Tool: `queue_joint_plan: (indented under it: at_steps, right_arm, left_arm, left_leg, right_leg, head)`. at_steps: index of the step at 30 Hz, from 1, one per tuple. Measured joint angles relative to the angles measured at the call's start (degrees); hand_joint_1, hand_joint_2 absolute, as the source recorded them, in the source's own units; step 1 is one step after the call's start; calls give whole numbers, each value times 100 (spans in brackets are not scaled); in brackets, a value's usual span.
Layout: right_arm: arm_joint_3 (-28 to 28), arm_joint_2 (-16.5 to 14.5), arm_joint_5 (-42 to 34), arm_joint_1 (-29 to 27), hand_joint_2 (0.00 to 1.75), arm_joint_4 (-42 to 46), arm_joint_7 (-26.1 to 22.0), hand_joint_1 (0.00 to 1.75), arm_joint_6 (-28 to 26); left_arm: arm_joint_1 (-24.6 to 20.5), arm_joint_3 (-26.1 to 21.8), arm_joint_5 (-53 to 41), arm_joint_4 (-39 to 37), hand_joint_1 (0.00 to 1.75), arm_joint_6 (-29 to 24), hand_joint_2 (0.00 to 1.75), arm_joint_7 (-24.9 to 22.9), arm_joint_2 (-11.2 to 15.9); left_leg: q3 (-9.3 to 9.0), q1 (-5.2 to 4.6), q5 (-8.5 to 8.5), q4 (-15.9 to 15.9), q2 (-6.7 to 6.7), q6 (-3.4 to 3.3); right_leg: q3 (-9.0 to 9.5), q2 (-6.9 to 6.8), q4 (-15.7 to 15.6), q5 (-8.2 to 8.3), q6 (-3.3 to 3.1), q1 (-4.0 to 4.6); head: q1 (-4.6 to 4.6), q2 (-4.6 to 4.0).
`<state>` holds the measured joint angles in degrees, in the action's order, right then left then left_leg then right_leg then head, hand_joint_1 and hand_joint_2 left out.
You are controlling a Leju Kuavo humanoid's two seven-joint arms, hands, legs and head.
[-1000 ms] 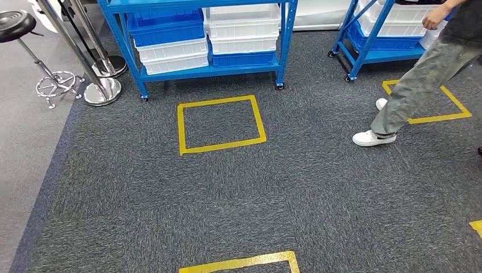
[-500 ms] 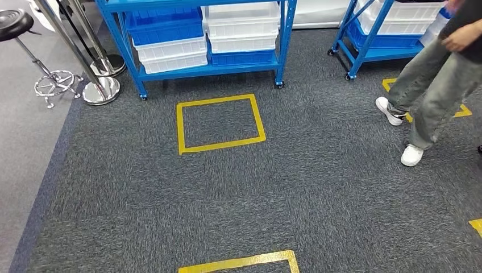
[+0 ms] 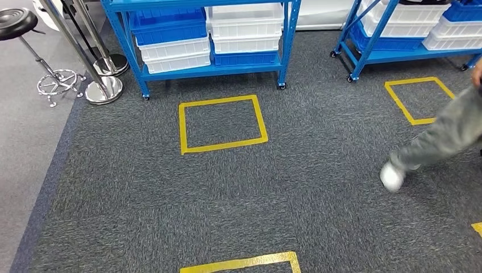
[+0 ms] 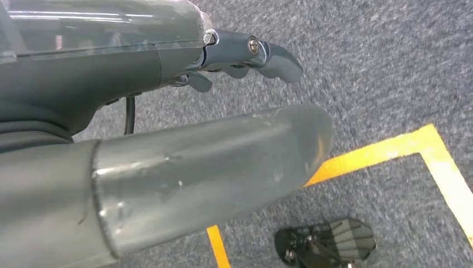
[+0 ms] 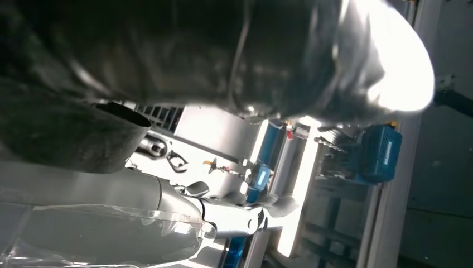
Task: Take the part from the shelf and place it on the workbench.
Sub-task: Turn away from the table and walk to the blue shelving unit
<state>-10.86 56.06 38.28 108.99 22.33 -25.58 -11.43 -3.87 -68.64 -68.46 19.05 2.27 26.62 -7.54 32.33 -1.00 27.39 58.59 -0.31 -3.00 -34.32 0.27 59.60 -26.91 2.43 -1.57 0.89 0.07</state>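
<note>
A blue shelf (image 3: 284, 40) on wheels stands at the far side of the carpet, loaded with blue and white bins (image 3: 170, 40). I cannot pick out the part among them. My left hand (image 4: 223, 111) hangs over the carpet beside a yellow tape line, thumb and fingers apart, holding nothing. My right hand (image 5: 245, 167) also holds nothing; its pale fingers (image 5: 251, 215) stretch out away from the dark, glare-lit thumb, with hanging tools and blue equipment behind.
A second blue shelf (image 3: 364, 40) with bins stands at the far right. A person (image 3: 437, 142) steps across the carpet on the right. Yellow tape squares (image 3: 221, 122) mark the floor. A stool (image 3: 23, 28) and chrome post bases (image 3: 105, 91) stand at the left.
The person has walked from the right shelf toward me and to the right, now blurred in mid-step. The right tape square and the bins behind it are uncovered.
</note>
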Motion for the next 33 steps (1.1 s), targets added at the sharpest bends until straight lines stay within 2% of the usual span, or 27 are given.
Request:
queue_joint_plan:
  at_steps: [2, 3, 5, 7, 8, 9, 10, 11, 13, 14, 17, 19, 21, 23, 24, 25, 26, 28, 29, 31, 33]
  right_arm:
    - [0, -3, 1, -2, 0, 3, -2, 0, 0]
    - [0, -8, 0, -1, 0, 4, -1, 0, 0]
    - [0, -17, 1, 0, 0, 5, -1, 0, 0]
    - [0, -20, 1, -1, 0, 5, -2, 0, 0]
    - [0, -21, 1, -2, 0, 5, -3, 0, 0]
    - [0, -21, 1, -3, 0, 5, -3, 0, 0]
    - [0, -21, 1, -3, 0, 5, -3, 0, 0]
    - [0, -21, 1, -3, 0, 5, -3, 0, 0]
    - [0, -21, 1, -1, 0, 5, -3, 0, 0]
    - [0, -21, 1, 0, 0, 5, -3, 0, 0]
    - [-1, -36, -25, -25, 0, 6, 5, 0, 34]
    - [-127, -177, -405, -417, 0, 220, 173, 0, 428]
    - [-583, -494, -1119, -1724, 0, 1221, 572, 0, 1121]
    - [-1469, -738, -1635, -3996, 0, 3082, 1076, 0, 1583]
    - [-1933, -777, -1728, -5051, 0, 3971, 1297, 0, 1689]
    - [-2371, -792, -1742, -6030, 0, 4790, 1492, 0, 1768]
    - [-2699, -790, -1691, -6698, 0, 5458, 1607, 0, 1844]
    - [-3146, -824, -1564, -7621, 0, 6516, 1644, 0, 2119]
    - [-3300, -856, -1484, -8036, 0, 6946, 1598, 0, 2311]
    - [-3550, -997, -1165, -8957, 0, 7689, 1453, 0, 2717]
    - [-3678, -1189, -740, -9830, 0, 8323, 1304, 0, 2925]
  left_arm:
    - [5, -9, -1, 4, 0, 0, 0, 0, -1]
    - [4, -13, -1, 5, 0, -1, 0, 0, -1]
    - [2, -19, 1, 8, 0, -2, 0, 0, 0]
    - [6, -22, 1, 8, 0, -2, 0, 0, -1]
    - [10, -23, 1, 7, 0, -1, 0, 0, -2]
    - [13, -23, 1, 7, 0, -1, 0, 0, -3]
    - [15, -24, 1, 8, 0, 0, 0, 0, -4]
    - [16, -24, 1, 8, 0, 0, 0, 0, -4]
    - [13, -25, 1, 10, 0, -1, 0, 1, 4]
    - [12, -25, 1, 11, 0, -1, 0, 1, 8]
    - [19, -26, -2, 12, 0, 2, 0, 2, 9]
    - [44, -26, -63, 17, 0, 86, 0, 46, 12]
    - [92, -24, -197, 26, 0, 249, 0, 155, 19]
    - [117, -25, -336, 30, 0, 374, 0, 273, 24]
    - [122, -26, -387, 30, 0, 404, 0, 316, 20]
    - [136, -27, -427, 30, 0, 419, 0, 342, 10]
    - [173, -28, -452, 29, 0, 420, 0, 351, -5]
    - [278, -33, -496, 29, 0, 412, 0, 339, -28]
    - [313, -40, -518, 29, 0, 405, 0, 328, -30]
    - [319, -63, -569, 29, 0, 391, 0, 307, -23]
    - [302, -91, -615, 29, 0, 387, 0, 289, -19]
  left_leg:
    - [13, -4, 37, 31, 0, 45]
    - [49, -1, 112, 123, 3, 75]
    - [273, 21, 429, 642, 10, 137]
    - [624, 45, 764, 1406, 12, 168]
    - [736, 55, 810, 1635, 13, 171]
    - [750, 61, 742, 1649, 13, 164]
    - [657, 63, 574, 1436, 13, 147]
    - [474, 59, 346, 1042, 13, 114]
    - [119, 35, 61, 293, 15, 44]
    - [26, 21, 13, 87, 17, 20]
    - [2, 7, -13, -58, 22, -23]
    - [-53, 14, -83, -179, 67, -76]
    - [-135, 36, -123, -247, 141, -105]
    - [-156, 80, -120, -251, 142, -120]
    - [-141, 91, -118, -243, 98, -126]
    - [-110, 86, -118, -219, 24, -130]
    - [-76, 68, -112, -182, -47, -128]
    - [-24, 19, -77, -90, -141, -89]
    - [-8, 15, -55, -59, -162, -61]
    - [2, 27, -35, -34, -193, -3]
    - [0, 28, 1, -21, -194, 53]
  right_leg:
    - [-9, 0, -4, 8, -68, -24]
    - [-6, -5, -12, 13, -100, -36]
    - [-3, -18, -23, 18, -148, -47]
    - [-8, -24, -22, 16, -164, -45]
    - [-8, -26, -21, 15, -164, -43]
    - [-4, -26, -21, 14, -164, -40]
    - [4, -26, -20, 11, -164, -35]
    - [17, -25, -21, 8, -162, -30]
    - [24, -24, -22, 4, -145, -17]
    - [18, -22, -26, 10, -122, -13]
    - [13, -24, -55, 41, -21, -29]
    - [-13, -40, 34, -45, 33, -32]
    - [-178, -44, 455, -314, 73, -6]
    - [-426, -47, 1076, -594, 100, 1]
    - [-493, -52, 1245, -640, 100, -17]
    - [-470, -57, 1203, -579, 82, -47]
    - [-332, -56, 922, -421, 55, -63]
    - [6, -64, 212, -141, -3, -38]
    - [112, -61, 4, -81, -27, 2]
    - [146, -61, -71, -83, -69, 67]
    - [159, -68, -92, -83, -132, 52]
  head:
    - [1, 0]
    - [2, 1]
    - [2, 1]
    - [2, 1]
    - [3, 0]
    - [3, 0]
    - [3, 0]
    - [3, 0]
    - [1, 0]
    - [-1, 0]
    - [1, 0]
    - [-12, 0]
    - [-24, 0]
    - [-26, 0]
    - [-65, 1]
    - [-116, 1]
    - [-169, 1]
    - [-225, 1]
    - [-223, 1]
    - [-226, 0]
    - [-226, 1]
